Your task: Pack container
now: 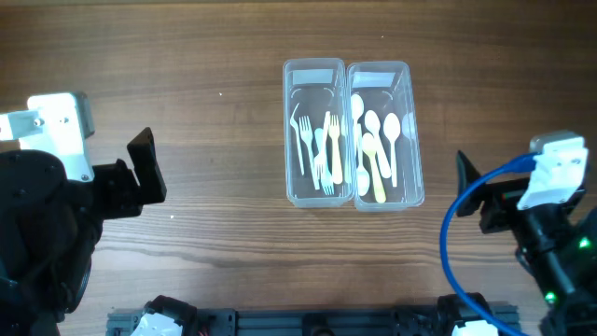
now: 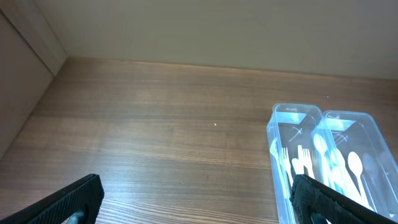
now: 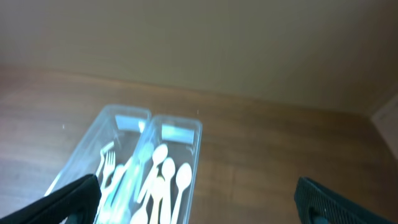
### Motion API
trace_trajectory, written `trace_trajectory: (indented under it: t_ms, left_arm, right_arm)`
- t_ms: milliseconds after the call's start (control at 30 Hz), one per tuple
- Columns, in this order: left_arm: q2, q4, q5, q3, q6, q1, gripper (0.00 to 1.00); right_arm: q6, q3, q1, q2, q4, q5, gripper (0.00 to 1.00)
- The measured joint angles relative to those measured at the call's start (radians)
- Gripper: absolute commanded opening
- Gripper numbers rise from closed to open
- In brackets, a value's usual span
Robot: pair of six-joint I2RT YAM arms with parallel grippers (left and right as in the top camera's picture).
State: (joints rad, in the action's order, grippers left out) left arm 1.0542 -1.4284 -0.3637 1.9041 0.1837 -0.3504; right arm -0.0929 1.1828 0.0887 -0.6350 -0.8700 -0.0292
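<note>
Left tool (image 2: pixel 194 200) and right tool (image 3: pixel 196 199) both spread apart, empty, cutlery-filled containers (image 1: pixel 314 63) midway between them

Brown wood-grain counter (image 1: pixel 187 84) carrying two clear bins.
The fork bin (image 1: pixel 313 64) and spoon bin (image 1: pixel 378 65) stand touching, long sides together, the fork bin toward the left claw (image 2: pixel 198 186), the spoon bin toward the right claw (image 3: pixel 198 183), well apart from both.

There were two bins (image 1: pixel 288 131), holding between them what looked like four forks (image 1: pixel 327 149) and six spoons (image 1: pixel 372 142).
</note>
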Motion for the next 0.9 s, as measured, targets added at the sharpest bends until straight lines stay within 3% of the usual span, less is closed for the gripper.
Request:
trace_trajectory:
  t_ms: [567, 900]
  left_arm:
    - [0.0, 0.0, 0.0, 0.0, 0.0, 0.0, 1.0]
    - [0.0, 0.0, 0.0, 0.0, 0.0, 0.0, 1.0]
  right_arm:
    - [0.014, -0.723, -0.001, 0.394, 0.309, -0.001, 1.0]
    - [0.068, -0.934, -0.062, 0.566, 0.358, -0.004, 1.0]
